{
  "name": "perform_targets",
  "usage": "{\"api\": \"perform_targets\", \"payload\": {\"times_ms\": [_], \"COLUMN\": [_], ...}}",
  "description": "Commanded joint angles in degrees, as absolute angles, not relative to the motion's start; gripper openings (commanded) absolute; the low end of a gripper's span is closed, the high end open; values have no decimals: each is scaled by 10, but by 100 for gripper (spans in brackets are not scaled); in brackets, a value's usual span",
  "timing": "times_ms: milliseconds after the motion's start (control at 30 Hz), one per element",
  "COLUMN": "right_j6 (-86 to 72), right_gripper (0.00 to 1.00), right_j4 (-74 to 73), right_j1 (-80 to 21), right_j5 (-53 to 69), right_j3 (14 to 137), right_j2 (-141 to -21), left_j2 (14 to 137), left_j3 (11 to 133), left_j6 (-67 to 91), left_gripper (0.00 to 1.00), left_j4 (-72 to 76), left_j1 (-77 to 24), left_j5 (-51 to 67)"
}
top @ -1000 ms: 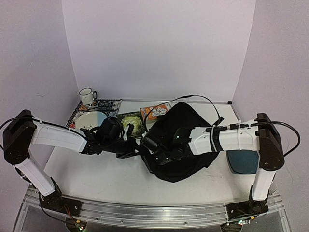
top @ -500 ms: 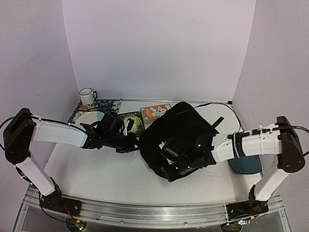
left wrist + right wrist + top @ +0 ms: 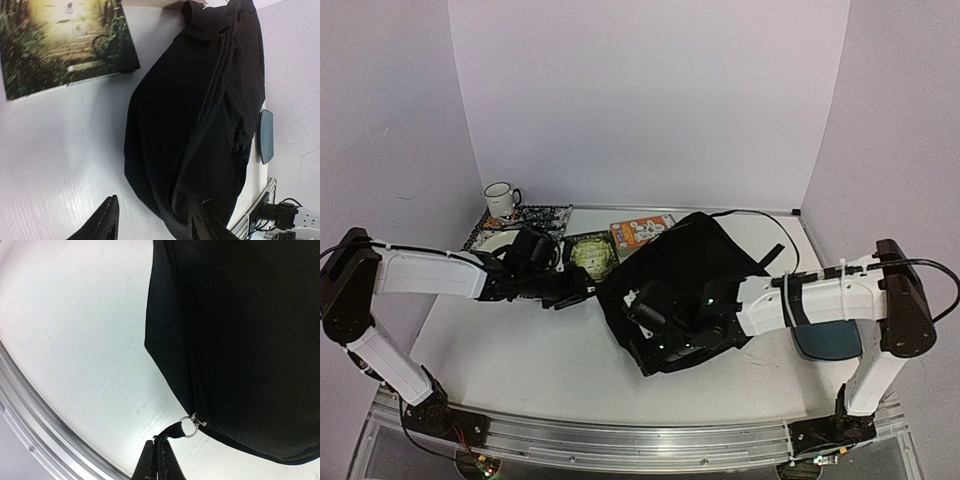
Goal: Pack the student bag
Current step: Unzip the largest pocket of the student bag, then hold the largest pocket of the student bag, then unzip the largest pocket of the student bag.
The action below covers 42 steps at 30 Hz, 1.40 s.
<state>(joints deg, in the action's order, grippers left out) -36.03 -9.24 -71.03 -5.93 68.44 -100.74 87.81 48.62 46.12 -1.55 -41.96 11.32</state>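
The student bag point(image 3: 705, 255), a large black fabric backpack, lies in the middle of the table, its zip running along the near edge. In the right wrist view my right gripper point(image 3: 162, 442) is shut on the black zip pull tab point(image 3: 175, 431), which hangs from a metal ring point(image 3: 188, 421) at the bag's point(image 3: 250, 340) corner. Seen from above, that gripper point(image 3: 648, 350) sits at the bag's near left corner. My left gripper point(image 3: 588, 290) is just left of the bag. It point(image 3: 155, 225) stands open and empty, one finger over the bag's point(image 3: 200, 100) edge.
A green forest-cover book point(image 3: 590, 252) and an orange book point(image 3: 642, 230) lie behind the bag. A white mug point(image 3: 501, 198) and a patterned cloth point(image 3: 525, 218) are at the back left. A dark-teal pad point(image 3: 825, 338) lies at the right. The metal rail point(image 3: 30, 405) runs along the table's near edge.
My left gripper has opened, let go of the bag's edge and drawn back left. My right gripper, still on the pull tab, swung toward the near edge, shifting the bag.
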Motion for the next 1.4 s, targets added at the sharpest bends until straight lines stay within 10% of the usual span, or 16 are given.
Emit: {"api": "perform_targets", "payload": {"times_ms": [0,467,833,1367], "right_j6": [-342,-325,-326,-426], "right_gripper": [0,0,0,0], "right_j4": [-94,-92,-120,-203], "right_j1": [-715,-715,-705,-529], "right_j5": [-43,-61,-131,-195], "right_j3": [732,747,706,483], "right_j2": [-1033,-1042,-1020,-877], "left_j2": [792,884,915,784], "left_j3": [416,420,427,325], "left_j6": [543,624,622,628], "left_gripper": [50,54,1,0], "left_j4": [21,122,163,159], "left_j1": [-426,-534,-544,-537], "left_j5": [110,105,119,152]}}
